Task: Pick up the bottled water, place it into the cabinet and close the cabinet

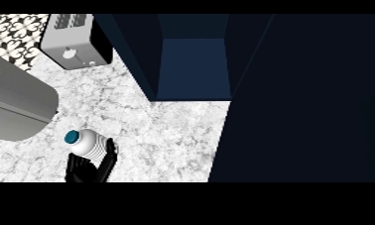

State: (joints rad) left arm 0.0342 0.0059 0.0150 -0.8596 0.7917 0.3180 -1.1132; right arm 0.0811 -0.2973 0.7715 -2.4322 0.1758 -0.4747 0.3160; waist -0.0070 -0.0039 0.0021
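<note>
While curling around the white ribbed plastic water bottle with the teal cap (86, 142), showing only as black fingers (108, 157) and part of a palm: one black robot hand (92, 167), coming in close to the near edge of the white-and-grey marbled stone bench (168, 130). Whether left or right, cannot tell, since no forearm showing. Holding the bottle from its lower side, fingers wrapping the body, cap pointing toward the left edge of the bench. Bottle tilting, lying over the near left part of the bench; touching the surface or lifted, cannot tell. Standing open at the far middle of the bench, the dark navy blue cabinet (192, 65), its inner shelf showing bare and blue. Swinging out along the right edge and covering that side, the wide dark cabinet door (300, 105). Sitting at the far left corner, a silver and black toaster (73, 40). Lying along the left edge, a grey curved metal surface (22, 102), well apart from the cabinet.
</note>
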